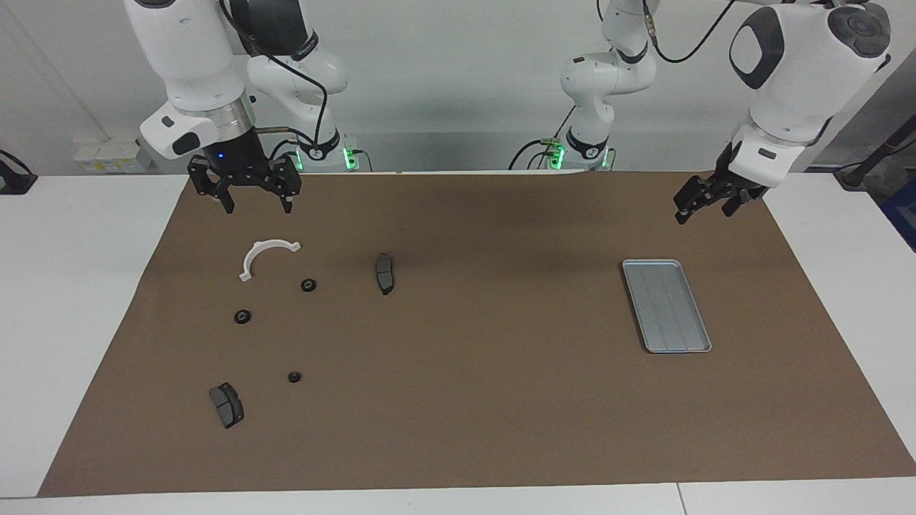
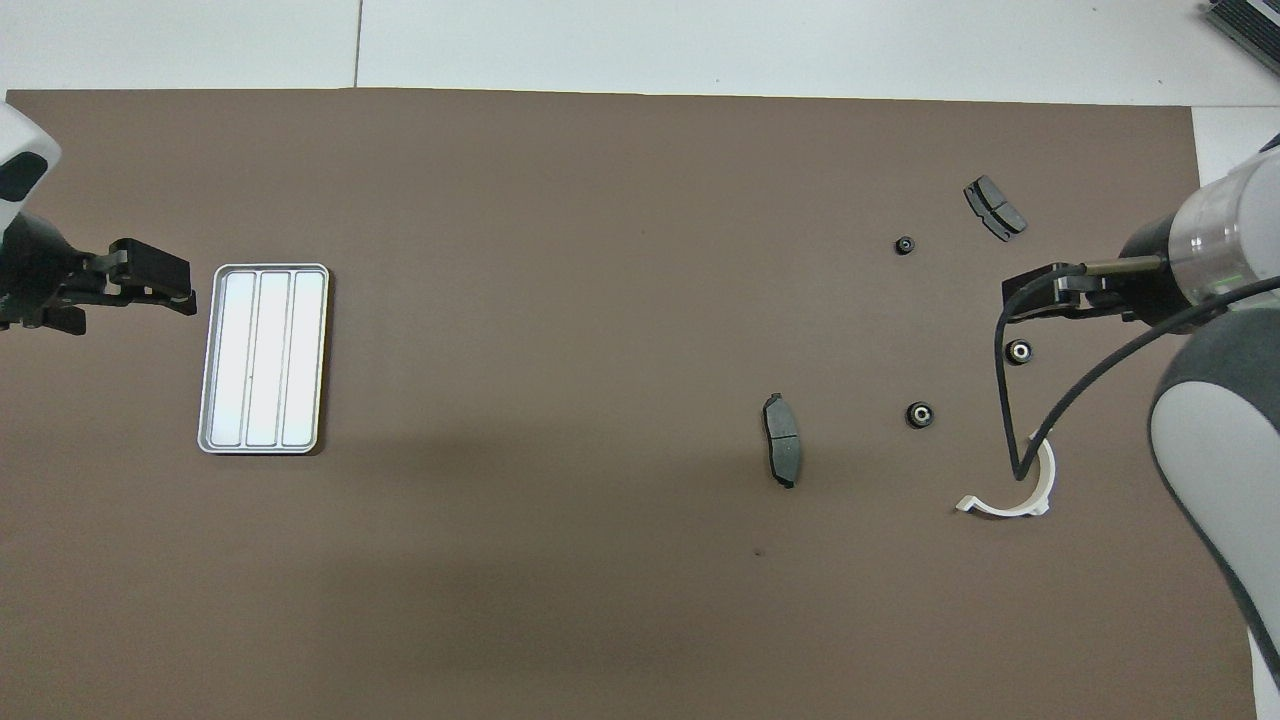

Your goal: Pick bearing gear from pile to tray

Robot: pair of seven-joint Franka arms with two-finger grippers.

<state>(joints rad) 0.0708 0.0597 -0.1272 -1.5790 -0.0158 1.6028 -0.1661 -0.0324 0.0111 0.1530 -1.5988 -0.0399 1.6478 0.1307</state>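
Bearing gears (image 1: 242,316), three small black rings, lie scattered by the white bracket (image 1: 266,256), well apart from the tray (image 1: 666,306), probably stiff, light and prone to roll, so my wide-open, empty right gripper (image 1: 252,202) should pinch one's rim.

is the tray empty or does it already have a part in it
Empty. The tray shows only its bare ridged floor in both views; all three black rings lie on the mat at the right arm's end.
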